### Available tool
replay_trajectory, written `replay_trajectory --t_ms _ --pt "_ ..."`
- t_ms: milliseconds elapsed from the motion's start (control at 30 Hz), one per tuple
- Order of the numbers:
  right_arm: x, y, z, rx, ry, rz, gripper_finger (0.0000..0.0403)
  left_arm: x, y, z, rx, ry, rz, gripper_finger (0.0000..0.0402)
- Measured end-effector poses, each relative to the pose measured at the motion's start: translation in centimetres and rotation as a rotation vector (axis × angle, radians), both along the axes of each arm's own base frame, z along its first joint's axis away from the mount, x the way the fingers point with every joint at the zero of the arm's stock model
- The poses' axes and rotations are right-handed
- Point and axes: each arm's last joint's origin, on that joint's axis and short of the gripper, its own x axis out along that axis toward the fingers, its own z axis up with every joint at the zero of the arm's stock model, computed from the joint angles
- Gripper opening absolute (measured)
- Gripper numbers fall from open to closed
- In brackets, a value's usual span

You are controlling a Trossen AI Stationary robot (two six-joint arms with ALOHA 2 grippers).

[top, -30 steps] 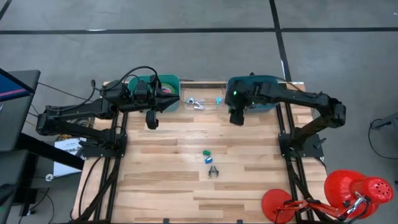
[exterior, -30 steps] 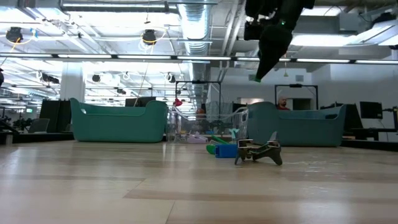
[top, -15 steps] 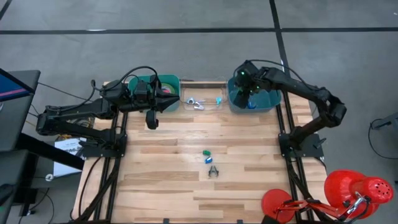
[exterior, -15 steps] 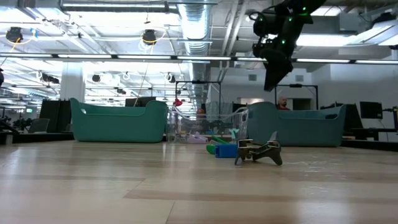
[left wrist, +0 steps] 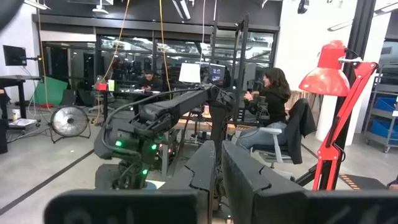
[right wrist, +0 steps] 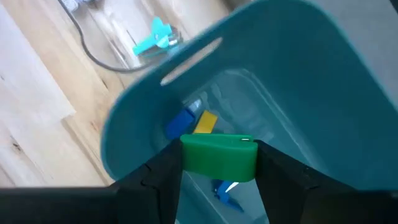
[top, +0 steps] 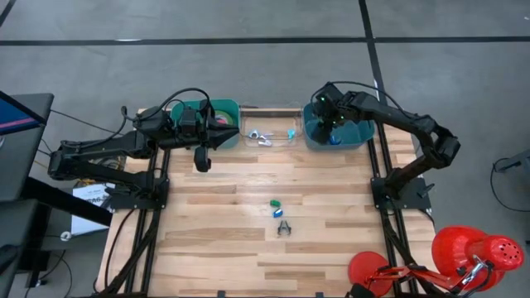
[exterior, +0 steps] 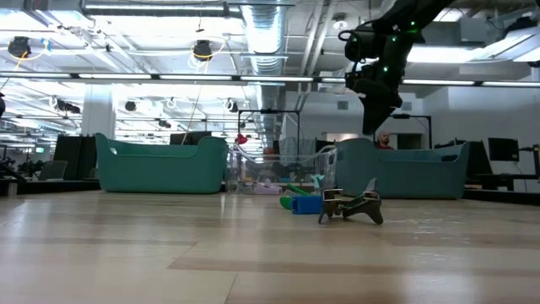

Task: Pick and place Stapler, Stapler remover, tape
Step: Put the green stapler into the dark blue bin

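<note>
We work over a wooden plank table point(top: 224, 207). Our right gripper point(right wrist: 219, 163) hangs above the smooth teal right bin point(top: 358, 136), fingers half open, clamping a green stapler point(right wrist: 219, 155), probably to drop it. Our left gripper point(top: 201, 161) waits closed, empty. A dark metal staple remover point(top: 284, 228) lies mid-table

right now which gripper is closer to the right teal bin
Right. The right gripper hovers directly over the right teal bin, holding a green stapler. The left gripper hangs across the table, beside the left teal bin.
</note>
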Motion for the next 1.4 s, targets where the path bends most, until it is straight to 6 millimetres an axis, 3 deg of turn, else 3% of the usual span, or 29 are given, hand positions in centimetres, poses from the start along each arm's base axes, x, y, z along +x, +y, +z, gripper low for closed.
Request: replay_trajectory --t_ms 533,900,1400 --pt "-2.1 0.0 -4.0 0.030 0.126 -0.127 0.0166 0.0 0.0 0.0 0.000 0.000 0.000 0.0021" --pt "-2.4 0.1 -6.0 0.010 0.114 -0.146 0.0169 0.0 0.0 0.0 0.000 -0.001 0.000 0.0021" --pt "-2.6 -0.4 -6.5 -0.021 0.073 -0.172 0.0170 0.0 0.0 0.0 0.000 -0.001 0.000 0.0021"
